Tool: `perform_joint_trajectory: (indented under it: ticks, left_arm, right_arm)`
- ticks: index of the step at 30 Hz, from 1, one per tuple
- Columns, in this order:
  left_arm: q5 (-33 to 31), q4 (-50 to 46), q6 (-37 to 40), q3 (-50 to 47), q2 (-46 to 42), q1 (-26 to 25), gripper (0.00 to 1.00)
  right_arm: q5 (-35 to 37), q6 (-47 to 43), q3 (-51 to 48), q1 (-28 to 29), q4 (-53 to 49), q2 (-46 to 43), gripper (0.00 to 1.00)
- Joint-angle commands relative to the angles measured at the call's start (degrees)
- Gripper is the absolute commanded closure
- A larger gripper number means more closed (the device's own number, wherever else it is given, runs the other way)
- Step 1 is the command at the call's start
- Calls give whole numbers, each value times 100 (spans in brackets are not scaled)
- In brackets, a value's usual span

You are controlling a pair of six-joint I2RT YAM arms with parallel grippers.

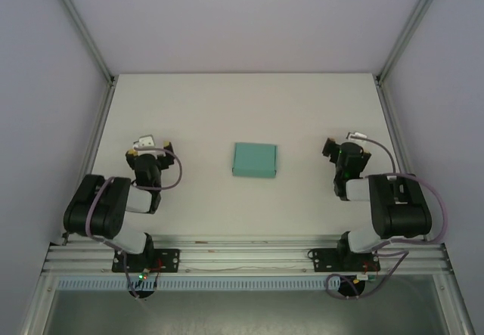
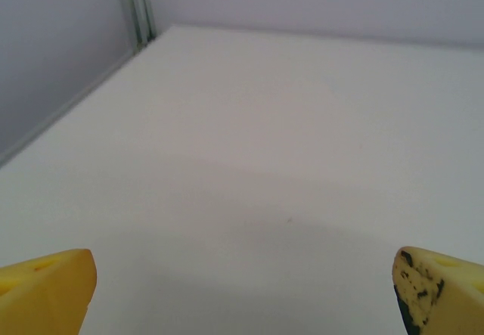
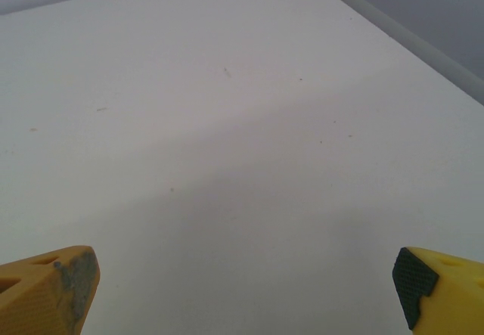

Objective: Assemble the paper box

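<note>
The paper box (image 1: 255, 159) lies at the middle of the table (image 1: 189, 108), between the left gripper (image 2: 243, 286) and right gripper (image 3: 246, 282), well apart from both. Both sets of jaws stand wide, holding nothing. Folded state: not determinable from above. You should close in level from both sides and pin one edge before pressing — thin card buckles.

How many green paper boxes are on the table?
1. The paper box lies near the middle of the table. Nothing stands there that could hide another.
</note>
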Motion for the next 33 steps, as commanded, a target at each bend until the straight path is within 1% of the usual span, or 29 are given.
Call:
perform_joint_trajectory:
  ticks: [1, 2, 3, 4, 6, 7, 8, 9, 10, 11, 13, 15, 17, 33]
  left_arm:
    - [-127, -180, -76, 476, -50, 134, 0]
    - [-53, 276, 2, 348, 49, 133, 0]
    - [-113, 10, -104, 409, -59, 155, 0]
    - [-105, -469, -160, 534, -179, 152, 0]
    - [-119, -52, -89, 432, -38, 156, 0]
    - [-111, -71, -89, 436, -59, 155, 0]
    - [-99, -343, -131, 500, -145, 156, 0]
    - [-102, -400, -139, 507, -149, 156, 0]
    - [-109, -186, -97, 471, -92, 156, 0]
    - [-120, -171, -104, 460, -78, 156, 0]
    - [-101, -374, -134, 504, -141, 156, 0]
    - [-111, -230, -104, 473, -100, 156, 0]
    - [-102, -338, -125, 497, -137, 156, 0]
    - [-103, -310, -115, 490, -129, 156, 0]
  right_arm:
    - [-199, 160, 145, -63, 181, -19, 0]
    - [-208, 164, 219, -56, -96, -90, 0]
    - [-203, 160, 194, -61, 75, -39, 0]
    - [-200, 160, 149, -60, 227, 3, 0]
    - [-204, 158, 192, -60, 20, -58, 0]
    - [-203, 151, 197, -58, -5, -74, 0]
    - [-224, 142, 167, -60, 106, -41, 0]
    - [-205, 144, 164, -59, 112, -46, 0]
    - [-198, 142, 174, -57, 45, -73, 0]
    - [-213, 129, 170, -60, 54, -74, 0]
    - [-217, 142, 157, -60, 83, -73, 0]
    - [-214, 142, 161, -55, 80, -74, 0]
    - [-213, 143, 157, -61, 72, -75, 0]
    - [-214, 140, 170, -60, 72, -65, 0]
